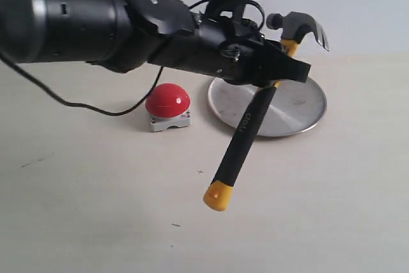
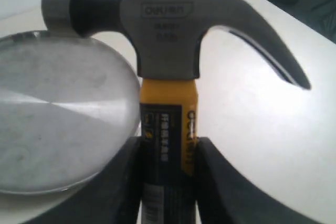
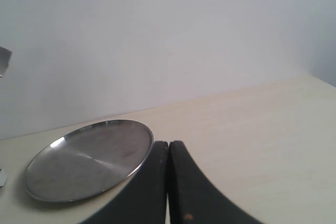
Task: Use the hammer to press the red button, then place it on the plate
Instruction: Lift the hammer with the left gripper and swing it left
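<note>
Above the pale tabletop [image 1: 96,215], the left pincer [image 1: 285,63] grips the hammer [image 1: 246,129] by the yellow band just below its dark steel head. The wrist view of that arm shows the two black fingers [image 2: 123,182] pressed against opposite sides of the handle, with the head upright above them. The striking face points toward the plate [image 2: 52,114] and the claw curves away from it.

In the exterior view the hammer hangs tilted. Its head is up and to the right, beyond the plate's far rim. Its black handle slopes down and to the left across the plate's left edge. The yellow end lies nearest the camera, over bare tabletop in front of the plate, and appears clear of the surface.

The red button [image 1: 167,100] sits on its grey-white square base on the tabletop, just left of the plate and apart from the hammer. A thin black cable [image 1: 83,103] droops from the arm to the button's left. The silver plate lies flat on the tabletop.

The right pincer [image 3: 168,148] shows only in its own wrist view. It is closed, with its two dark fingers touching along their inner edges, and it is well away from the plate, high above the tabletop.
</note>
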Robot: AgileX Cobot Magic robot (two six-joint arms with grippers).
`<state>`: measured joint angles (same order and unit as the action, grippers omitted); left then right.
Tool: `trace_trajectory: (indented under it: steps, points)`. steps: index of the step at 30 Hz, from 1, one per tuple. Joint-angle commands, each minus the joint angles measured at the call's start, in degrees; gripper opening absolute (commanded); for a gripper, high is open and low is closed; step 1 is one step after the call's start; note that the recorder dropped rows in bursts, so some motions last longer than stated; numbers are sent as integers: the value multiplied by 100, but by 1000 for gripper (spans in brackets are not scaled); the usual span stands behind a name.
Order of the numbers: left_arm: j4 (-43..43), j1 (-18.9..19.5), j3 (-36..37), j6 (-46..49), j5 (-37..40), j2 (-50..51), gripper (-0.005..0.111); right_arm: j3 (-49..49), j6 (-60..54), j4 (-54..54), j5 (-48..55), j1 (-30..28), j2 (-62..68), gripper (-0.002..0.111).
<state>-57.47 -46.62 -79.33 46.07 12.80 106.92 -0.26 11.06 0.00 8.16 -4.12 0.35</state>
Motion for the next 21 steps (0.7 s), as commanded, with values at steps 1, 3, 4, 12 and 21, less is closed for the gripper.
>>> trace_trajectory:
  steps: [1,3,4,12,21]
  points:
    - [-1256,-23,870,903,-873,-944,0,26,-47,0,-56,-22,-35,0]
    - [-1400,-23,1272,882,-1172,-1402,0,26,-47,0,-56,-22,-35,0]
    - [-1412,-32,1566,717,-1440,-1732,0,26,-47,0,-56,-22,-35,0]
    - [2407,-32,3639,-4314,-3445,-3395,0,26,-47,0,-56,-22,-35,0]
    - [5057,30,5226,-8356,-6391,-3359,0,26,-47,0,-56,-22,-35,0]
